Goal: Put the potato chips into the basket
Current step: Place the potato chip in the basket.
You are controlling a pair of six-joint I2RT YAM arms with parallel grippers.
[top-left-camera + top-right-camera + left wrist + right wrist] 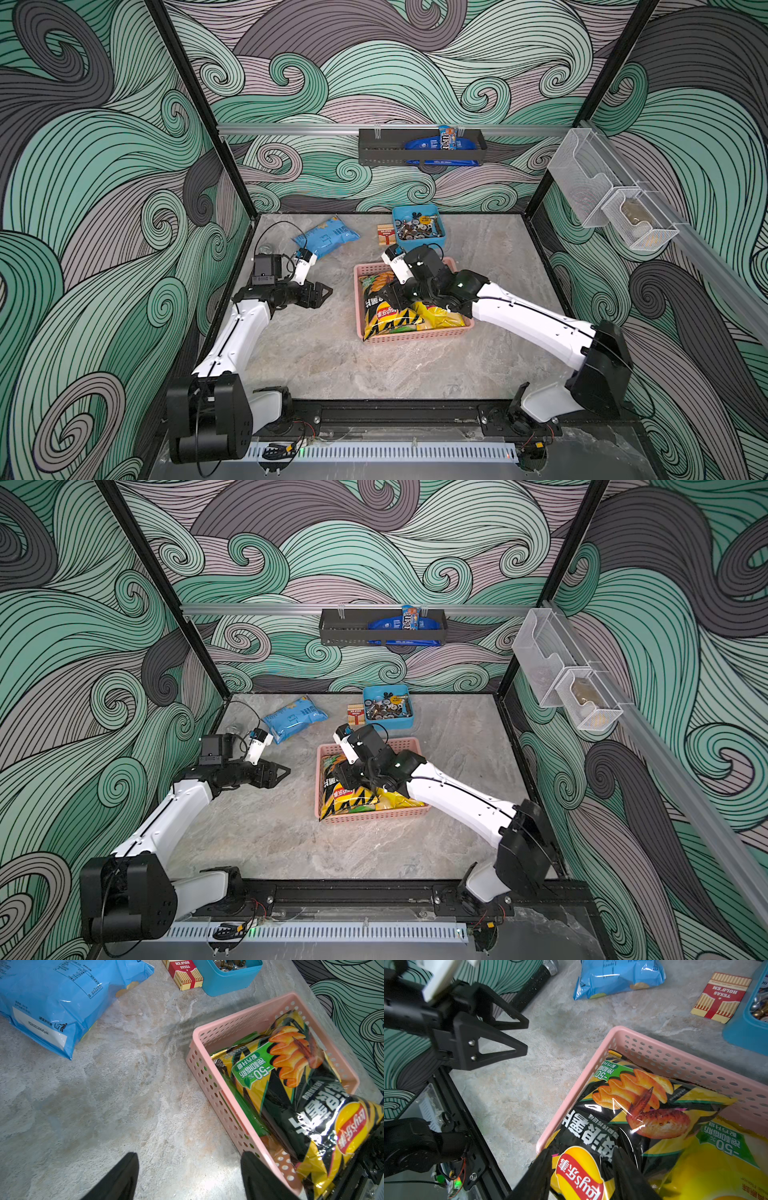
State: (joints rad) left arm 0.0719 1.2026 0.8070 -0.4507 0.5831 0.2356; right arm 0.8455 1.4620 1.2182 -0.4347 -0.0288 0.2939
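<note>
With right gripper (582, 1153) clamped on black-and-yellow bag (654, 1118), lower beneath hand into basket (675, 1064), then release. Send wide-open empty left gripper (190, 1155) to 1 light blue bag (52, 1001) beside it.

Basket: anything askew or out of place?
The black-and-yellow bag sits askew, one corner poking over the near rim of the basket. The light blue bag lies on the table, outside the basket.
</note>
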